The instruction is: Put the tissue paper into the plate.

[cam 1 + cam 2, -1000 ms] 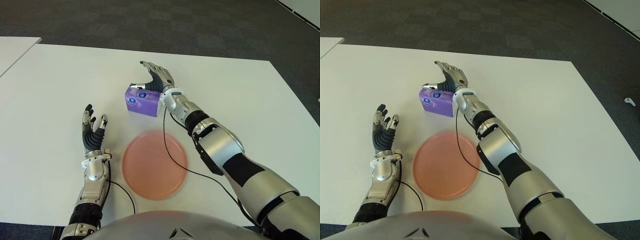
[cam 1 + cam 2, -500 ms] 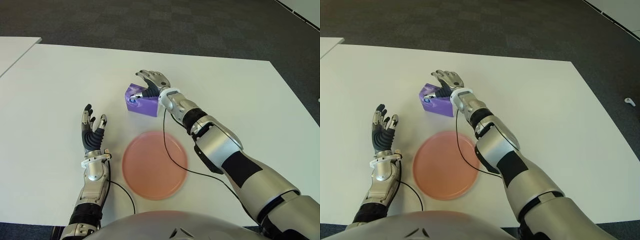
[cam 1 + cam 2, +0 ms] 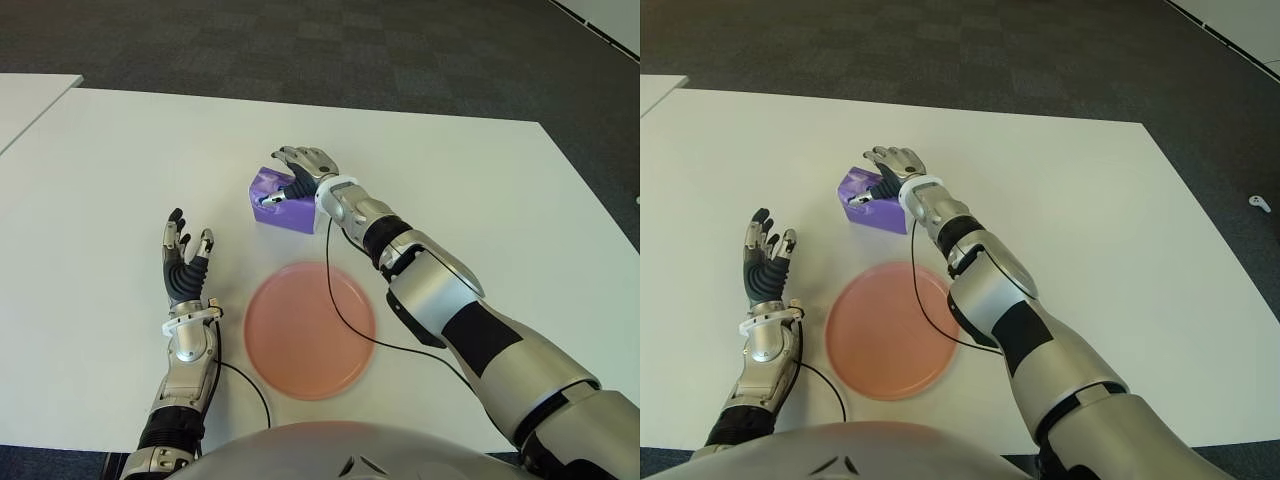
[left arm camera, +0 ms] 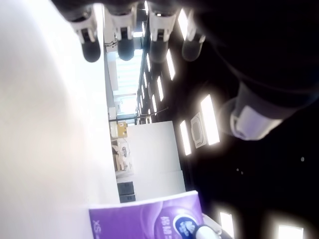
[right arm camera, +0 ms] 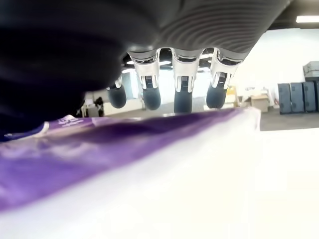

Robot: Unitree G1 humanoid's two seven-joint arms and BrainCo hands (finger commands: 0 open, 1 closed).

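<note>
A purple tissue pack (image 3: 285,214) lies on the white table (image 3: 120,160), just beyond the round pink plate (image 3: 310,330). My right hand (image 3: 298,178) sits on top of the pack, its fingers (image 5: 182,94) curled over the far edge and the thumb against the near side. The pack (image 5: 124,144) still touches the table. Left of the plate, my left hand (image 3: 187,262) is held upright with its fingers spread and nothing in it. In the left wrist view the pack (image 4: 144,219) shows farther off.
A second white table's corner (image 3: 30,95) shows at the far left. Dark carpet (image 3: 400,50) lies beyond the table's far edge. A black cable (image 3: 335,300) runs from my right wrist across the plate's right rim.
My right hand came down from an open pose above the pack and curled its fingers around it. The pack tilted slightly. My left hand has not moved.
</note>
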